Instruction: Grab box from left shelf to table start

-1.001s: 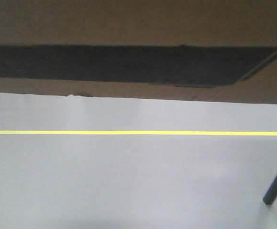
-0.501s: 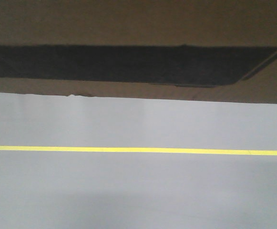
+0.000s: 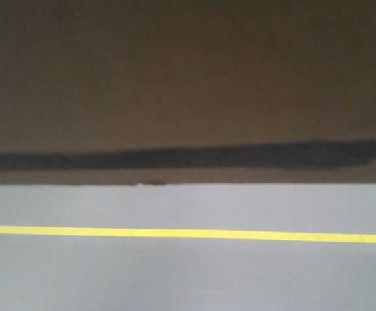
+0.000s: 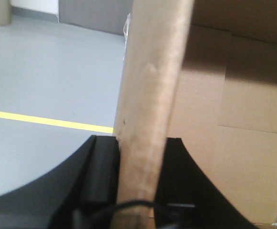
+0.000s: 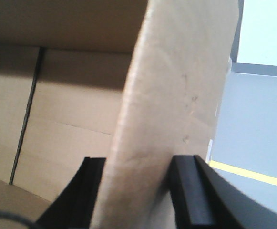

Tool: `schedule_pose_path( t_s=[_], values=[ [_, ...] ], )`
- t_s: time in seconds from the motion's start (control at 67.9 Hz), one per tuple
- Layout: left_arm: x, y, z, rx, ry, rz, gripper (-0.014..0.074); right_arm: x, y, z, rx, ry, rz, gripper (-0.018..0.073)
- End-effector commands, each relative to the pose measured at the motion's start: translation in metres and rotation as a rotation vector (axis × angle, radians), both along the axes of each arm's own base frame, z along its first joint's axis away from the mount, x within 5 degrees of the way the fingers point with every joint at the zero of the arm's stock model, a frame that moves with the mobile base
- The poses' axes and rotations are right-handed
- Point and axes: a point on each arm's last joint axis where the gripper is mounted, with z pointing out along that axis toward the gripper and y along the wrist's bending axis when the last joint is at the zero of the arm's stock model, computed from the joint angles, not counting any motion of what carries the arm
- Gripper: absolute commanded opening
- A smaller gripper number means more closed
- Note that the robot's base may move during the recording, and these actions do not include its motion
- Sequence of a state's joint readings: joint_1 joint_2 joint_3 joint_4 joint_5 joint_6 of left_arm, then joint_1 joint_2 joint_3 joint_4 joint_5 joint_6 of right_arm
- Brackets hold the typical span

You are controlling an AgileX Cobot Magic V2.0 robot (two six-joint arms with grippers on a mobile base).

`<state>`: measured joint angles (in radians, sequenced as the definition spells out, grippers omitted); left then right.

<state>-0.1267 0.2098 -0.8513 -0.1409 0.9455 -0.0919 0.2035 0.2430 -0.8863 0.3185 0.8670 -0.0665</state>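
Observation:
The brown cardboard box point(image 3: 188, 78) fills the upper half of the front view, held off the floor, with a thin dark band of its black panel low on its face. In the left wrist view my left gripper point(image 4: 140, 157) is shut on an upright flap of the box point(image 4: 152, 95), black fingers point(image 4: 102, 171) pressing both sides. The right wrist view shows my right gripper point(image 5: 138, 181) shut on another flap of the box point(image 5: 171, 95), the box's inside to its left. The left shelf and the table are out of view.
Grey floor point(image 3: 188, 278) lies below the box, crossed by a yellow line point(image 3: 188, 232). The same yellow line point(image 4: 43, 120) runs past the left gripper, and the yellow line point(image 5: 252, 173) shows again beside the right one. A dark wall base point(image 4: 90, 14) stands far off.
The box now covers more of the front view and its black panel has narrowed to a thin band. The yellow line has slid lower in the frame. The dark leg at right is gone from view.

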Motion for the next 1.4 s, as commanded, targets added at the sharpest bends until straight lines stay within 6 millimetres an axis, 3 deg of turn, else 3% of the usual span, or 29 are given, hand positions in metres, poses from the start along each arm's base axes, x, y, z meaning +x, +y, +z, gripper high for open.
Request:
schedule_pose_path(
  t_s=[0.0, 0.339, 0.766, 1.384],
  values=[
    [0.001, -0.006, 0.009, 0.013, -0.1, -0.092, -0.0092, 0.003, -0.004, 0.026, 0.064, -0.193, -0.057, 0.0057],
    [0.026, -0.01, -0.037, 0.029, 0.063, -0.094, -0.0092, 0.003, -0.004, 0.026, 0.064, -0.193, -0.057, 0.0057],
    [0.042, -0.012, -0.084, 0.045, 0.221, -0.095, -0.0092, 0.003, -0.004, 0.026, 0.064, -0.193, -0.057, 0.0057],
    [0.043, -0.012, -0.089, 0.048, 0.241, -0.096, -0.0092, 0.003, -0.004, 0.026, 0.064, -0.192, -0.057, 0.0057]
  ],
)
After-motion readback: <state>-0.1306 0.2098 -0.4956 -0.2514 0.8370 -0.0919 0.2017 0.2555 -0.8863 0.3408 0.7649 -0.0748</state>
